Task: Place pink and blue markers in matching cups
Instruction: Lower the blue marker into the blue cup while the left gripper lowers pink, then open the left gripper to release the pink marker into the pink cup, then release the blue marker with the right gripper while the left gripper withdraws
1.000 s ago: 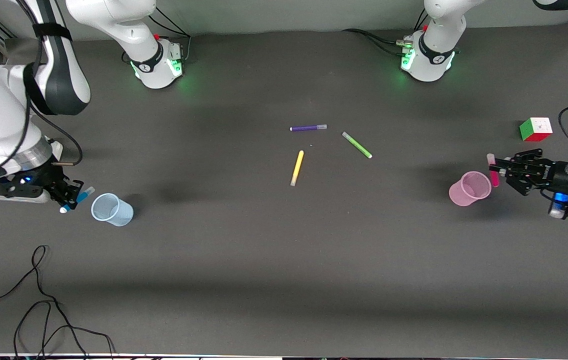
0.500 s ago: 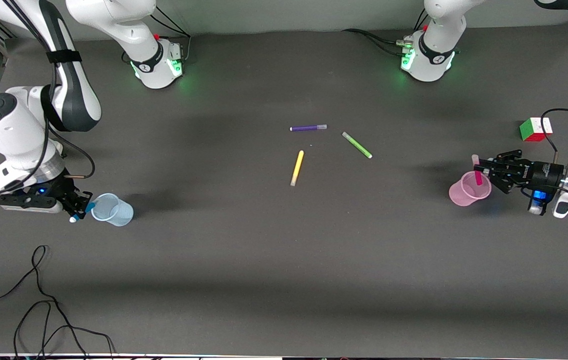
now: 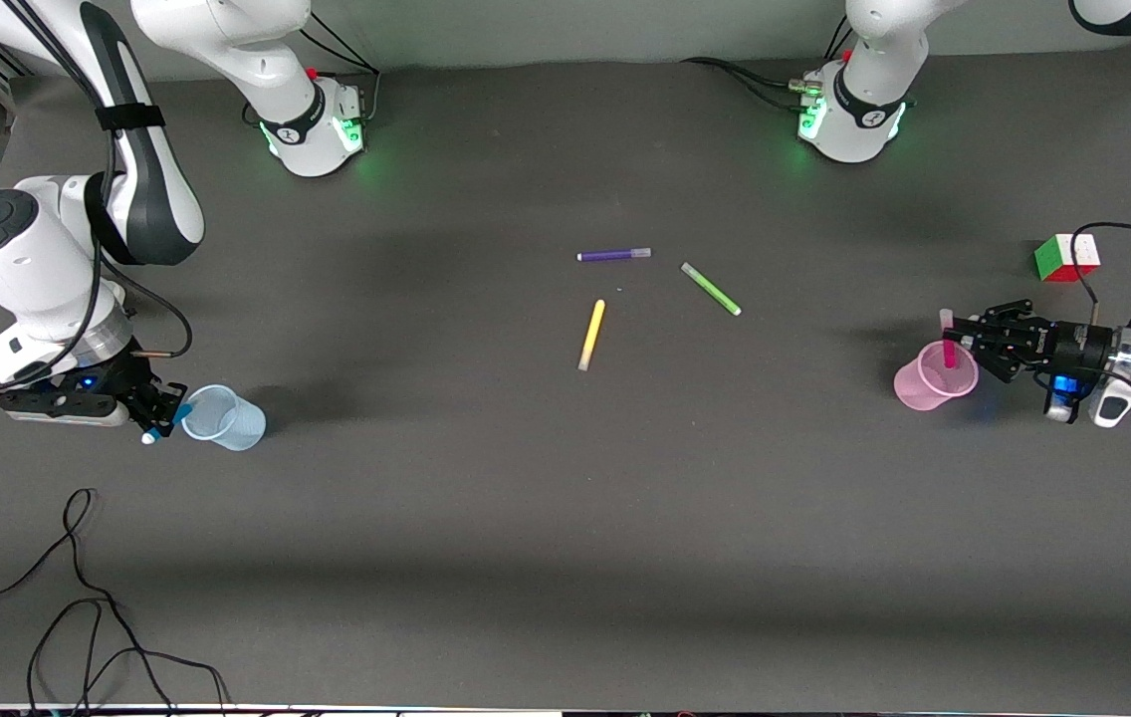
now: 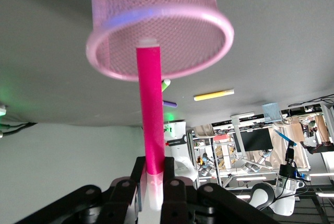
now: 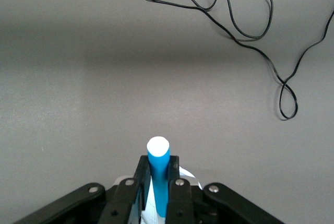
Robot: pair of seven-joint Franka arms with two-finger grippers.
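two grippers hold the markers. in the front view, at the right edge of the frame, your left gripper (image 3: 964, 337) is clamped on the pink marker (image 3: 948, 342), whose lower end dips into the pink cup (image 3: 932, 380). at the lower left of the frame, your right gripper (image 3: 159, 408) pinches the blue marker (image 3: 167, 418) just beside the rim of the blue cup (image 3: 224, 418); its tip reaches over the rim into the cup's mouth. purple marker (image 3: 613, 255), green marker (image 3: 711, 289) and yellow marker (image 3: 591, 335) lie mid-frame.

left wrist view: the fingers (image 4: 136, 185) grip the pink marker (image 4: 151, 114) near its pale cap end, and its other end points into the pink cup (image 4: 172, 20). these pens look light, stiff and slick, and the cups look thin and easy to tip, so release gently.

right wrist view: the fingers (image 5: 141, 182) are closed on the blue marker (image 5: 158, 174) along its barrel.
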